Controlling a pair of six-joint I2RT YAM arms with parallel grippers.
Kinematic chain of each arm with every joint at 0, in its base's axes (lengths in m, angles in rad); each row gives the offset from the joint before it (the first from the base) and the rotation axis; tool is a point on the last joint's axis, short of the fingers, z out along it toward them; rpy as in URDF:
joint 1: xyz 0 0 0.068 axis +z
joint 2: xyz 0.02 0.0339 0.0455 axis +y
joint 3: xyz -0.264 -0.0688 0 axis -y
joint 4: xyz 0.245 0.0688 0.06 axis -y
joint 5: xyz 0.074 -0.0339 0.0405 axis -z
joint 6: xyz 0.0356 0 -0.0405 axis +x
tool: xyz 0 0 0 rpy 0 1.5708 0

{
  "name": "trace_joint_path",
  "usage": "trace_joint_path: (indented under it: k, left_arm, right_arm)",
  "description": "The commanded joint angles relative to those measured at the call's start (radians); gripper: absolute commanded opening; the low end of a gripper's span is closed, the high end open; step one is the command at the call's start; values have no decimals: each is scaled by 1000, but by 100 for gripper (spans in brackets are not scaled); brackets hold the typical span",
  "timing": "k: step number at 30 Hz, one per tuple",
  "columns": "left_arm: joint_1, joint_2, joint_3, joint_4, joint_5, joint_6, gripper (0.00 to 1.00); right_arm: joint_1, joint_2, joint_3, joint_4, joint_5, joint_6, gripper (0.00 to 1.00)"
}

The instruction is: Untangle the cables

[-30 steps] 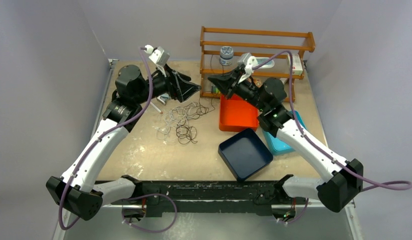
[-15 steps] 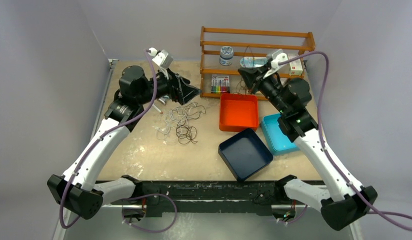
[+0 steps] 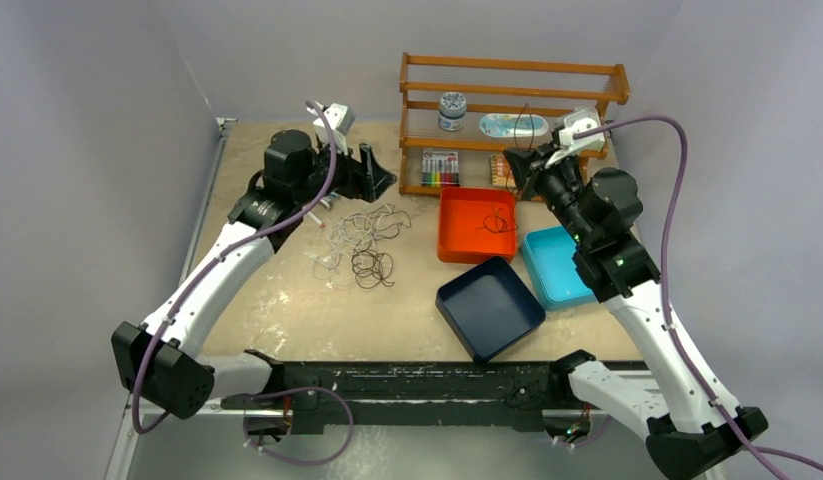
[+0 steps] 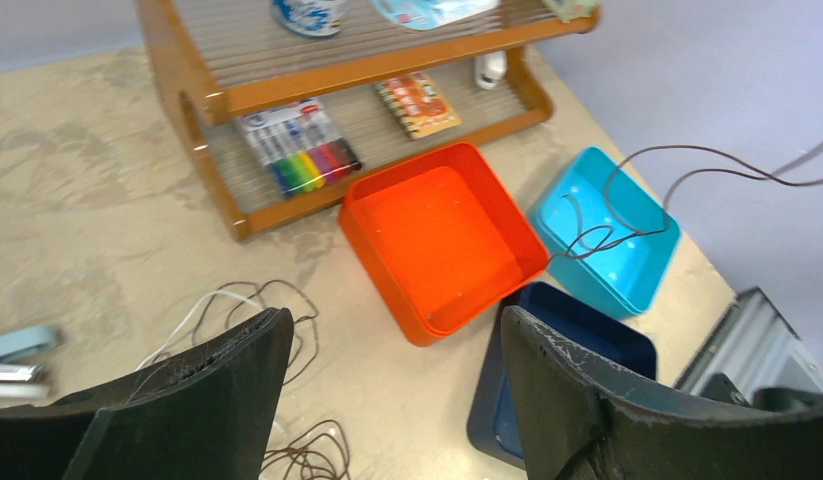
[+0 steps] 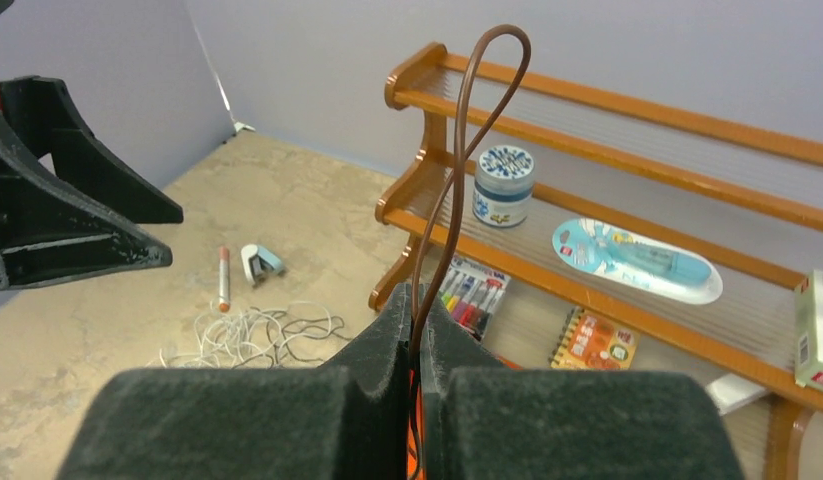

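I take the orange tray (image 3: 465,240) as my landmark: a glossy square plastic box with rounded corners. My right gripper (image 5: 419,335) hangs just behind its far right corner, matte foam-like black pads pressed together on a thin brown cable (image 5: 455,150). The wire arches up from the pads in a smooth, narrow hairpin. From overhead its tail hangs in a slack loop over the tray's right side; I can't tell whether it touches.

My left gripper (image 4: 392,340) hovers left of the tray's far left corner, fingers spread wide with nothing between them, their black edges scuffed.

The other cables (image 3: 359,240) lie left of the tray in a loose tangle on the mottled beige table (image 3: 287,310). Pale strands sprawl in curls, with a tighter dark coil on the near side.

Behind the tray stands a varnished wooden rack (image 3: 514,92) with wire-slat shelves. It holds a clear pack of coloured markers (image 3: 440,165) and a round jar (image 3: 451,105) with a blue-and-white patterned lid.

A navy tray (image 3: 490,305) sits nearer me than the orange one, and a cyan tray (image 3: 552,270) sits to its right. Every label is too small for me to read.
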State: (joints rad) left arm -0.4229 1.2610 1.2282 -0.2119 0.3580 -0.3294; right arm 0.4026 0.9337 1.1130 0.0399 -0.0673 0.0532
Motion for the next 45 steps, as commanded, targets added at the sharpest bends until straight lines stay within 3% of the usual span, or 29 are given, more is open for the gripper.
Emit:
trace_joint_path:
  k: [1,6,18,28,38,45]
  left_arm:
    - [3,12,0,-18,-164,13,76]
    - [2,35,3,-37,-261,6,75]
    - [1,98,14,-42,-344,-15,73]
    - [2,104,23,-66,-382,-17,72]
    - [2,71,-26,-80,-432,-24,72]
    - [2,87,-20,-80,-419,-25,71]
  right_arm:
    - [-6,-22,7,-37,44,29,0]
    - [-6,-18,-15,-63,42,51,0]
    - [-5,5,-54,-120,73,120,0]
    - [-8,123,-31,78,140,103,0]
    - [-21,274,-54,170,186,58,0]
    - [-33,443,-94,243,97,84,0]
